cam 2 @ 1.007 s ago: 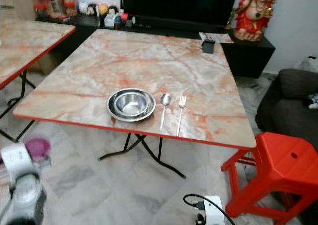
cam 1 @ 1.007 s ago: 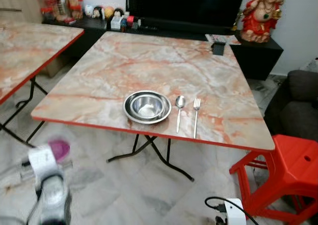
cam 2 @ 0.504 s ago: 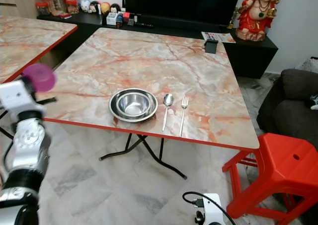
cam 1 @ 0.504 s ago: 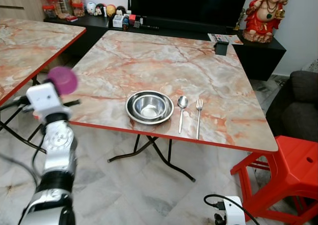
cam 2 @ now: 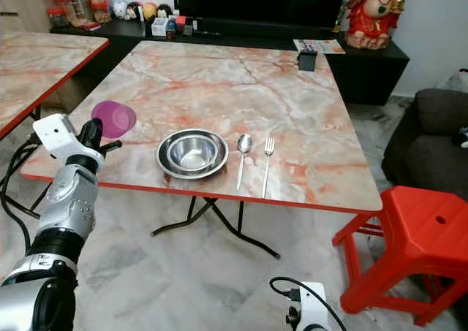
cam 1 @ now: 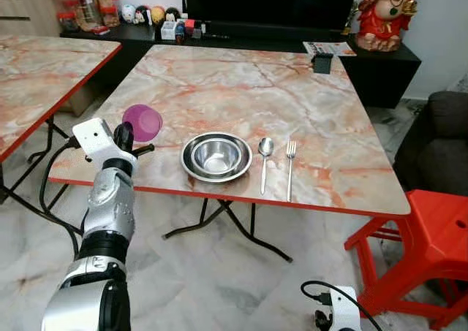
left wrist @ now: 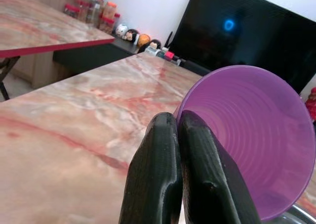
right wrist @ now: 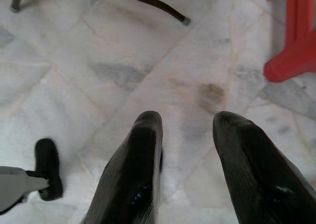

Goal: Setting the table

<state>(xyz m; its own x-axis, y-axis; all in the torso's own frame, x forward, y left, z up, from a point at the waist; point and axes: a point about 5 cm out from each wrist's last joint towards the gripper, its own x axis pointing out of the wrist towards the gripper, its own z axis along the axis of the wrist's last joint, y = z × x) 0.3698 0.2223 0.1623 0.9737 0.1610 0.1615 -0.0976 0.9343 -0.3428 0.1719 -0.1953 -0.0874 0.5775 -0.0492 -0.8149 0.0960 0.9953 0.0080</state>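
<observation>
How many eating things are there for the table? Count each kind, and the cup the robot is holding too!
Steel bowls: 2, one nested inside the bigger one
Spoons: 1
Forks: 1
Purple cups: 1, pinched in the left claw beside the bowls
Total: 5

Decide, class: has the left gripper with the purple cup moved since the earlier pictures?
Yes. The left gripper, shut on the purple cup, has risen from below the table's red edge toward the steel bowl.
</observation>
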